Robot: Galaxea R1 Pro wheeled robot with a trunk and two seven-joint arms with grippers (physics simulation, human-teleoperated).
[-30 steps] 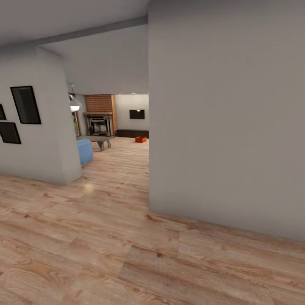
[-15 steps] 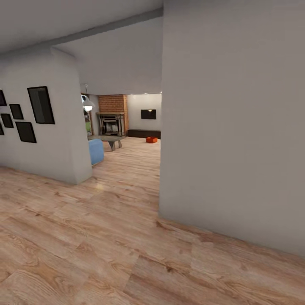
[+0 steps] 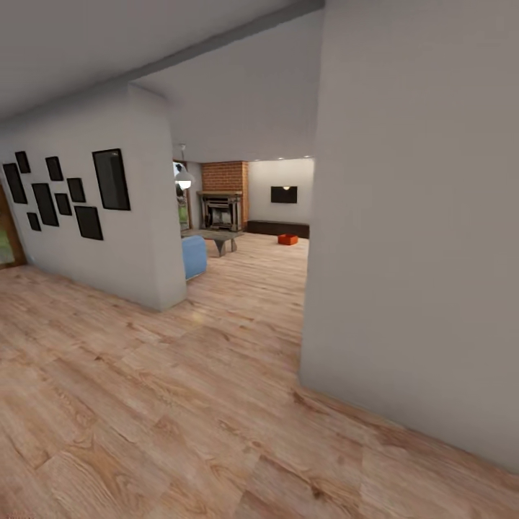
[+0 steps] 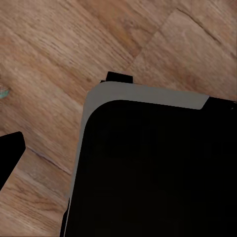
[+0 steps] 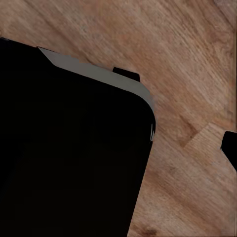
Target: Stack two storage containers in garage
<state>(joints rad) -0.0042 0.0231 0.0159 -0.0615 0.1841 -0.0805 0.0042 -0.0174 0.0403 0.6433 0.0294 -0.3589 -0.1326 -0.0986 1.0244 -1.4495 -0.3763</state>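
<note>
so the head view looks down a hallway with light wood-plank flooring [image 3: 166,404] running everywhere. a big plain grey wall [image 3: 425,238] takes up the whole right side, close to the camera, and its corner edge cuts off the view into the room behind it. on the left there's another wall [image 3: 108,245] with a cluster of black picture frames [image 3: 68,194] hung on it, the biggest one nearest the corner.

between those two walls you can see through into the living room [image 3: 249,216]. one storage container [image 3: 288,239], small and orange-red at this range, sits on the wood floor far back in there, just in front of a dark low bench [image 3: 277,228] along the rear wall, with a black tv [image 3: 284,194] mounted above. only one shows from here, can't tell where the other one is. left of that there's a brick fireplace [image 3: 222,198], a white pendant lamp [image 3: 184,178], a low coffee tabletop [image 3: 216,236] and the end of a blue sofa [image 3: 193,256] poking out past the left wall's corner.

both wrist views point down at the plank floor, mostly blocked by a black body with a grey rim [image 4: 148,163], same thing on the right one [image 5: 74,148]. there's a black tab at the edge of each picture, but honestly i can't tell how far open the left tool or the right tool is, or whether either has hold of anything.
</note>
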